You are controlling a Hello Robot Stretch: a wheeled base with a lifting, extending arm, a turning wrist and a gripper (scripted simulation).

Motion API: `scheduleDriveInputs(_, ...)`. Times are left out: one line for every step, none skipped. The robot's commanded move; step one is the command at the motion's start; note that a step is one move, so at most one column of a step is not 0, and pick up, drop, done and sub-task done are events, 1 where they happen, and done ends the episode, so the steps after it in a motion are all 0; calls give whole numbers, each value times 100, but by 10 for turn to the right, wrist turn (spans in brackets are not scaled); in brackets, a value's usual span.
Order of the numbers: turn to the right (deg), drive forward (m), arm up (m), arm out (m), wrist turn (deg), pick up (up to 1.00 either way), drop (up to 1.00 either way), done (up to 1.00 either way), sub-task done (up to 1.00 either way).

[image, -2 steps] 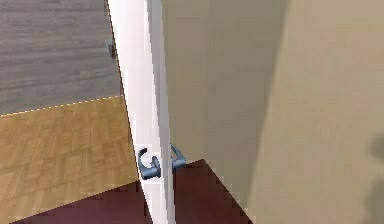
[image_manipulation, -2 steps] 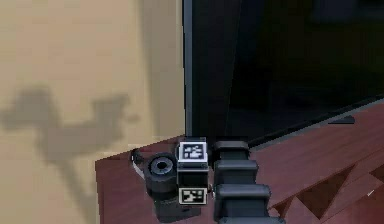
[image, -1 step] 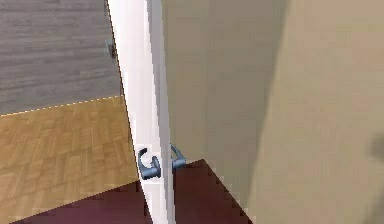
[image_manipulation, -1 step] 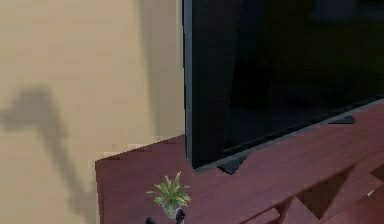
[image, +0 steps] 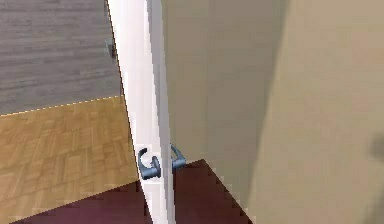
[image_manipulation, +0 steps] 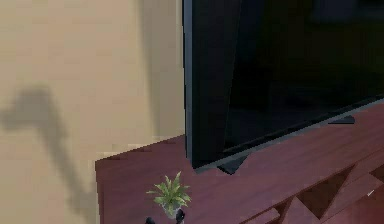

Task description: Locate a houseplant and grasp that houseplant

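**Houseplant on the wooden surface beside the television**

The houseplant (image_manipulation: 169,189), a small tuft of spiky green leaves, stands low in the arm side view, just left of the middle. It is near the front edge of a red-brown wooden surface (image_manipulation: 125,172).

Small dark shapes sit right below the plant at the picture's bottom edge, and they look like the fingers (image_manipulation: 151,220). One more dark shape under the leaves, a little to the right, could be the pot or another finger; I cannot tell which. The plant stands on the surface right by the fingers, so I cannot tell whether they hold it or touch it.

To the plant's right, a large black television (image_manipulation: 280,70) rises from the same surface. Its near foot (image_manipulation: 232,164) rests close to the plant but apart from it. A plain beige wall (image_manipulation: 80,80) lies behind the surface and to the left.

In the forward view, a white door (image: 140,90) is seen edge-on, with a grey lever handle (image: 150,163) on each side. Beige wall is at its right. At its left is a light wood floor (image: 60,150), with a grey wall (image: 50,50) beyond it.
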Motion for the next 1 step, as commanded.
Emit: scheduleDriveInputs(0, 0, 10, 0, 0, 0, 0, 0, 0)
